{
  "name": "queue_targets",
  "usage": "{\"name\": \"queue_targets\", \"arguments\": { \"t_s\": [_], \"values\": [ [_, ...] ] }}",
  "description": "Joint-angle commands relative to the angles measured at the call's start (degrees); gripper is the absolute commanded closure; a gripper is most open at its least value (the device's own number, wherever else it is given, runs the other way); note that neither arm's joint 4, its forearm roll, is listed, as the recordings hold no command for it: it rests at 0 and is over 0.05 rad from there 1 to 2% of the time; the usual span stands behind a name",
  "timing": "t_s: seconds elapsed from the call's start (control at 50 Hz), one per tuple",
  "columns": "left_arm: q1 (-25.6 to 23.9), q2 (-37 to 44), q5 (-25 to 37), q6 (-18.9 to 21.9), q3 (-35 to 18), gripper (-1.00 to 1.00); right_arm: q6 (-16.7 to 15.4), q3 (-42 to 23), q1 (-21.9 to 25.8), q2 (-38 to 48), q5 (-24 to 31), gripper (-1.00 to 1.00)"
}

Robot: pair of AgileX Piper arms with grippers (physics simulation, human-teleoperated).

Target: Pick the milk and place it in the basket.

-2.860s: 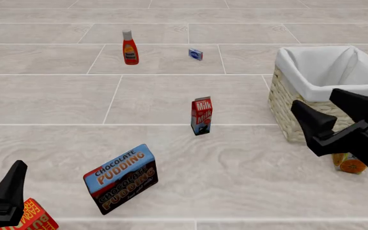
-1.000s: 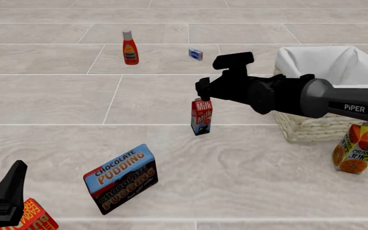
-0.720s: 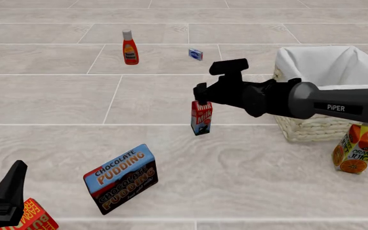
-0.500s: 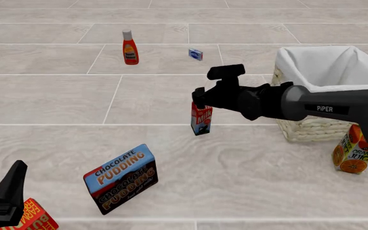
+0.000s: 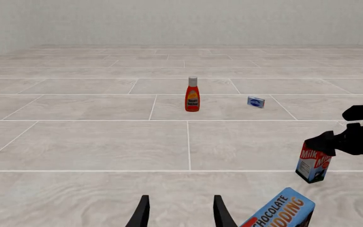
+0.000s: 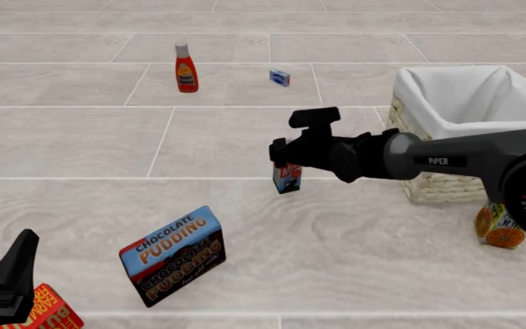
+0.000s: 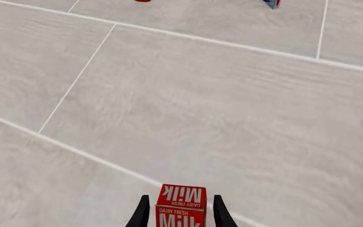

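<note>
Milk upright on worktop, left of basket. My right gripper straddles its top, fingers apart, not yet clamped. Grasp step; next I close, lift, carry right. Left gripper parted, idle.

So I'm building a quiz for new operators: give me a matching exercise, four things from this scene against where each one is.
Things:
1. milk
2. ketchup bottle
3. orange juice carton
4. chocolate pudding box

Places:
A. far side of the table, left of a small blue packet
B. near left, tilted
C. between the right gripper fingers
D. near side of the basket, partly hidden by the right arm

Pairs: 1-C, 2-A, 3-D, 4-B
</note>
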Motion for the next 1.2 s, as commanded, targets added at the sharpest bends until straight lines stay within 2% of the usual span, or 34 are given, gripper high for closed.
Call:
{"name": "queue_targets", "arguments": {
  "t_s": [0.02, 0.16, 0.18, 0.48, 0.6, 0.66, 0.9, 1.2],
  "values": [
    [0.0, 0.0, 0.0, 0.0, 0.0, -1.0, 0.59, 0.05, 0.08, 1.68, -0.81, -1.0],
    [0.0, 0.0, 0.0, 0.0, 0.0, -1.0, 0.9, 0.24, 0.46, 2.13, -1.15, -1.0],
    [0.0, 0.0, 0.0, 0.0, 0.0, -1.0, 0.67, 0.39, 0.37, 1.99, -0.99, 1.0],
    [0.0, 0.0, 0.0, 0.0, 0.0, -1.0, -1.1, 0.51, 0.06, -0.45, -0.41, 1.0],
    [0.0, 0.0, 0.0, 0.0, 0.0, -1.0, -2.83, 0.71, -0.5, -2.9, 0.14, 1.0],
    [0.0, 0.0, 0.0, 0.0, 0.0, -1.0, -4.62, 1.56, -0.24, -5.61, -0.08, 1.0],
    [0.0, 0.0, 0.0, 0.0, 0.0, -1.0, -6.53, 1.54, -0.33, -13.01, 2.55, 1.0],
    [0.0, 0.0, 0.0, 0.0, 0.0, -1.0, -7.16, 0.99, -1.48, -23.12, 6.57, 1.0]
  ]
}}
